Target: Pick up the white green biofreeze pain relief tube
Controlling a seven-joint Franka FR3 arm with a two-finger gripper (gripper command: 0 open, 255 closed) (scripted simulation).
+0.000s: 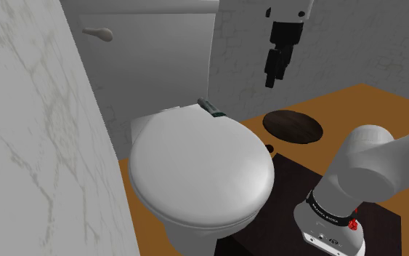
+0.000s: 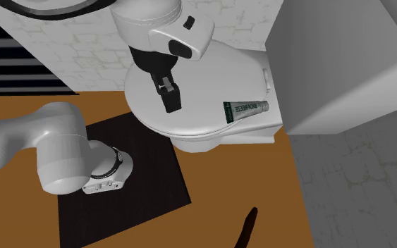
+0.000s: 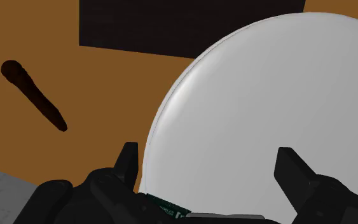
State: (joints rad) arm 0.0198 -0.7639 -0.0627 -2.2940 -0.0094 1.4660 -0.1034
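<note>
The tube is mostly dark green with white printing and a light grey end and lies flat on the rear part of the toilet, just behind the closed white lid and near the tank. In the shoulder view the tube shows as a small dark green strip at the lid's back edge. My black gripper hangs well above the seat, off to the tube's right in that view. In the second exterior view the gripper is over the lid, apart from the tube. The wrist view shows the gripper open, with the tube's green end peeking between the fingers' bases.
The grey tank with its flush handle stands behind the toilet. A marbled wall closes the shoulder view's left. A dark round mat lies on the brown floor. My dark stand sits beside the bowl.
</note>
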